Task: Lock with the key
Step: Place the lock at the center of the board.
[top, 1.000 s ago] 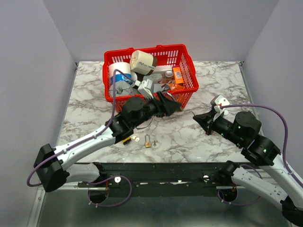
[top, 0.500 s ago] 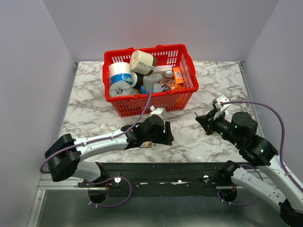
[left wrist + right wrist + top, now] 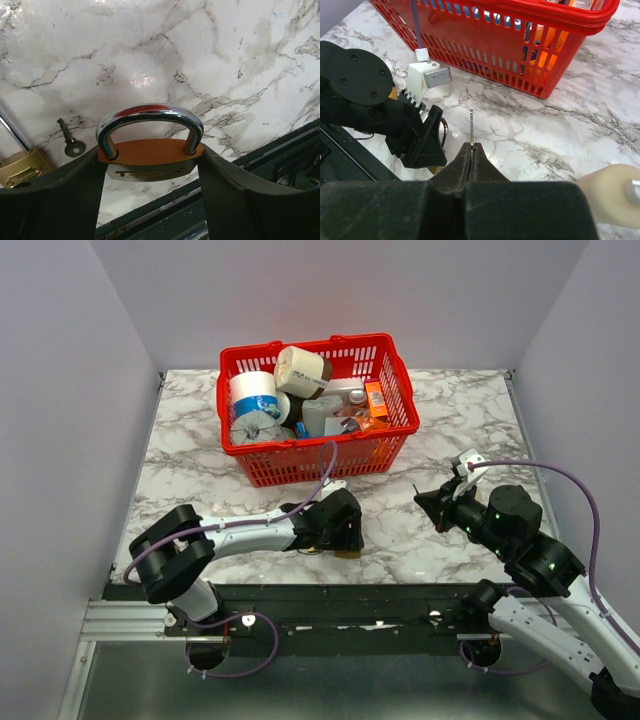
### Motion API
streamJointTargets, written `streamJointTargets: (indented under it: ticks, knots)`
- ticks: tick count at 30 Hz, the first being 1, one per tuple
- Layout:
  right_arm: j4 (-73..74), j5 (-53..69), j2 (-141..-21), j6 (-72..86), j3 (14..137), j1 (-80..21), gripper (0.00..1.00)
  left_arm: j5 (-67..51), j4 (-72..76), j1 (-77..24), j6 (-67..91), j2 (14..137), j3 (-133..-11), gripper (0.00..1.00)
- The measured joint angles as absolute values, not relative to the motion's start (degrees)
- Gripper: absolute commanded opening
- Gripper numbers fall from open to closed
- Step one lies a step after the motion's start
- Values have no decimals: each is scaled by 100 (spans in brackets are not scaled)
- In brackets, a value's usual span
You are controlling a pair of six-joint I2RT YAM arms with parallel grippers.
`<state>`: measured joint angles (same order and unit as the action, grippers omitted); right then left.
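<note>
Brass padlock (image 3: 150,159) clamped between left fingers (image 3: 75,200), near the red basket (image 3: 318,455) on the marble worktop (image 3: 400,530); right fingers (image 3: 455,175) clenched on a key (image 3: 471,127).

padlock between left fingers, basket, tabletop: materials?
Padlock: shackle looks like polished chrome steel, mirror reflections; body brass-coloured metal, brushed. Basket: glossy red, moulded lattice, likely plastic. Tabletop: white, grey-veined marble pattern with sheen; stone or laminate, cannot tell.
</note>
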<state>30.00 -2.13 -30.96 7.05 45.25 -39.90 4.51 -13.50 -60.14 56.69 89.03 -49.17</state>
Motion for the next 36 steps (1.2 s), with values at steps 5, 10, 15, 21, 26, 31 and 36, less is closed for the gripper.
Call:
streamJointTargets:
  ticks: [5,10,15,21,26,31,36]
  knots:
    - [3000,-213,-2978,711,4508,-3988,1,445,-1387,-6014,5804,9179,-5157,0]
    - [3009,-215,-2906,744,4462,-3977,1,432,-1476,-6014,5907,9463,-5424,6]
    - [3015,-217,-2867,753,4440,-3975,1,412,-1621,-5981,6084,9697,-5599,20]
    - [3033,-228,-2766,753,4414,-3972,1,375,-1662,-5896,6302,9863,-5784,33]
    - [3074,-233,-2727,753,4383,-3972,1,379,-1791,-5885,6348,9972,-5944,52]
    - [3116,-270,-2718,753,4368,-3972,1,381,-1931,-5885,6359,10044,-6058,67]
    - [3142,-322,-2703,753,4364,-3972,1,386,-1938,-5885,6399,10044,-6058,95]
